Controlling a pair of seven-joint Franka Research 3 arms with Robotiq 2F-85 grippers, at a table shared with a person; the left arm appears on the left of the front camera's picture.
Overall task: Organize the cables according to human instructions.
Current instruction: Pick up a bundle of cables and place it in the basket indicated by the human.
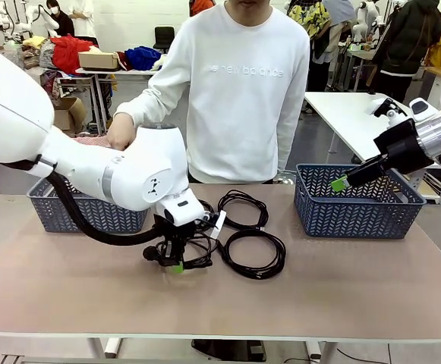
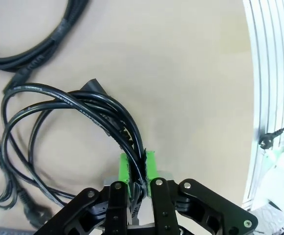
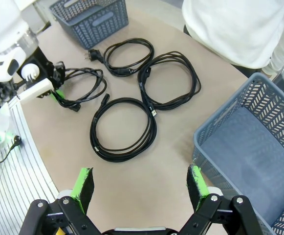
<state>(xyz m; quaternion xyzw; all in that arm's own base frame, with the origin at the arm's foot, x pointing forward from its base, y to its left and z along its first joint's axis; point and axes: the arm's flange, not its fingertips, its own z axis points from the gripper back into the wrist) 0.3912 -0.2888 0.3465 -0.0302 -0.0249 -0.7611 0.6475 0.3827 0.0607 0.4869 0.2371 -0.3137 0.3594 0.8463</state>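
Four black cables lie coiled in the middle of the table. My left gripper (image 1: 176, 264) (image 2: 137, 166) reaches down to the nearest left coil (image 1: 203, 262) (image 2: 83, 110) and is shut on its bundled strands, green pads (image 2: 124, 169) pressing either side. The right wrist view shows that held coil (image 3: 85, 83), two coils farther back (image 3: 129, 56) (image 3: 171, 81) and one nearer (image 3: 124, 129). My right gripper (image 1: 340, 183) (image 3: 140, 186) hangs open above the near left corner of the right basket (image 1: 357, 205), holding nothing.
A second blue-grey basket (image 1: 83, 211) (image 3: 90, 17) stands at the table's left, behind my left arm. A person in a white sweatshirt (image 1: 243, 91) stands at the far side, one hand (image 1: 120, 133) near the left basket. The table's front edge rail (image 2: 271, 73) runs close by.
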